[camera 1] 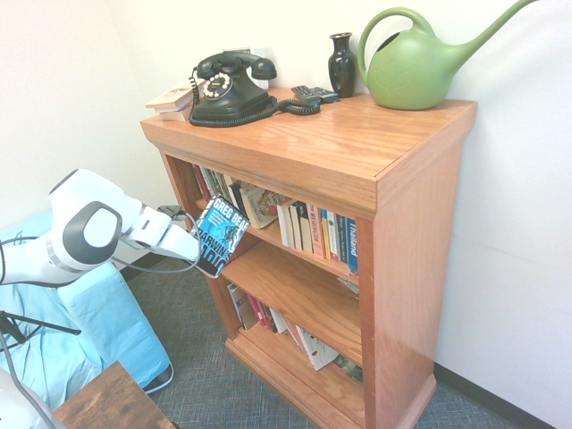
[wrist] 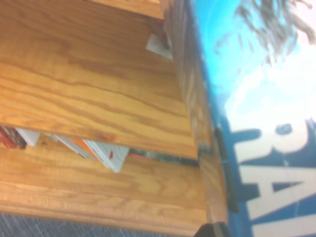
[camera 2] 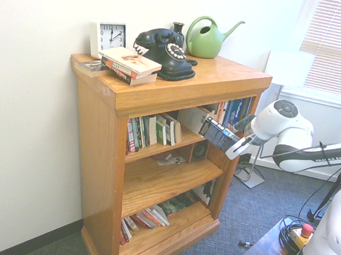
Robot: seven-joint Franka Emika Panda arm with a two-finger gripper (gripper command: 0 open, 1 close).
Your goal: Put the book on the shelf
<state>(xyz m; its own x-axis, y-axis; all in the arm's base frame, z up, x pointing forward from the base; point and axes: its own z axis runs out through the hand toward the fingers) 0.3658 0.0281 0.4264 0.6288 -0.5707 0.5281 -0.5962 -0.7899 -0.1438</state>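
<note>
The carrying step appears to be in hand: the book (camera 1: 221, 234) is gripped at one end by the gripper (camera 2: 236, 139), its fingers closed on it, and is held tilted in the air before the bookcase, not yet shelved. The arm (camera 1: 82, 230) is reached out toward the bookcase front, with the wrist angled and the hand at about the height of the upper row. Whether the book touches any wood cannot be told.

Beyond it lies the shelf (camera 1: 306, 256), where upright paperbacks (camera 1: 294, 225) are ranged, a blue "Thailand" spine (camera 1: 352, 244) among them. Next, the book should be turned to suit the row, lined up with a space and eased inward before it is released. The board's edge could be caught, or the leaning pale book (camera 1: 258, 206) pushed over, if the tilt is left uncorrected.
</note>
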